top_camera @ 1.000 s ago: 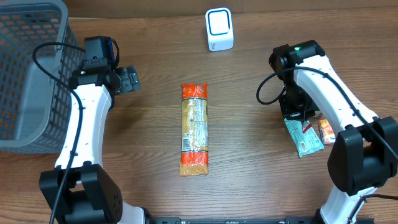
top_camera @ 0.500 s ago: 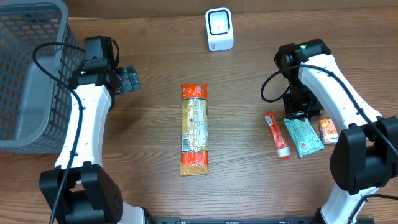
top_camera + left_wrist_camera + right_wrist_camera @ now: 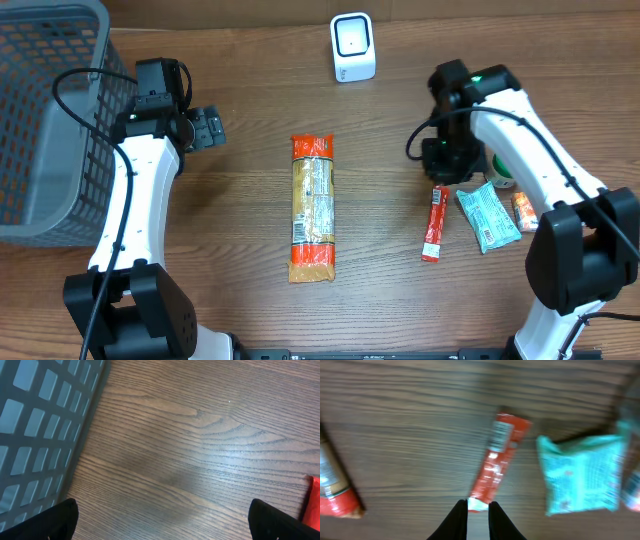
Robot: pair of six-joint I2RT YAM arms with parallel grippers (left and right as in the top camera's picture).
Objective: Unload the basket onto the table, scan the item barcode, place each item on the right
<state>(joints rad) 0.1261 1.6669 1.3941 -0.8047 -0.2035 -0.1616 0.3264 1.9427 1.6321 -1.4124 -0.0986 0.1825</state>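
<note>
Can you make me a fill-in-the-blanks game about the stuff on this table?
1. The long orange packet lies in the ____ of the table.
2. The gray basket stands beside the ____ arm.
3. The left gripper is wide ____ and holds nothing.
4. The red stick packet lies beside the ____ arm.
Missing words: middle, left, open, right.
</note>
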